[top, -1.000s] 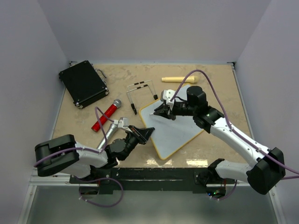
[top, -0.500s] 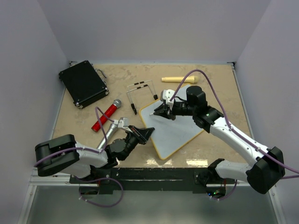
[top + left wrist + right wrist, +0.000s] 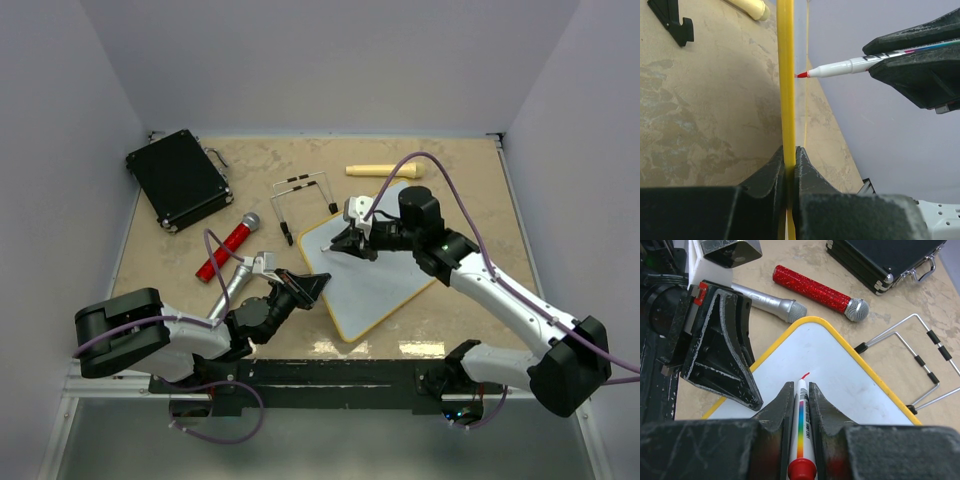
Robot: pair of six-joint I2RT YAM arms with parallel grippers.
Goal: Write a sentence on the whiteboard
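The whiteboard (image 3: 380, 280) is held up above the table, white with a yellow frame, turned at an angle. My left gripper (image 3: 314, 285) is shut on its near left edge; the left wrist view shows the yellow frame (image 3: 786, 95) pinched between the jaws of that gripper (image 3: 789, 151). My right gripper (image 3: 346, 243) is shut on a white marker (image 3: 801, 427) with a red tip, over the board's far left corner (image 3: 840, 365). The tip touches the board at a short red stroke (image 3: 805, 374). No words of the sentence show. The marker (image 3: 850, 66) also shows in the left wrist view.
A black case (image 3: 178, 178) lies at the far left. A red microphone (image 3: 228, 247) and a silver microphone (image 3: 232, 288) lie left of the board. A wire stand (image 3: 300, 200) and a cream cylinder (image 3: 388, 171) lie beyond it. Walls enclose the table.
My right gripper with the marker has shifted very slightly over the board's far left corner. The left arm and the board have not moved.
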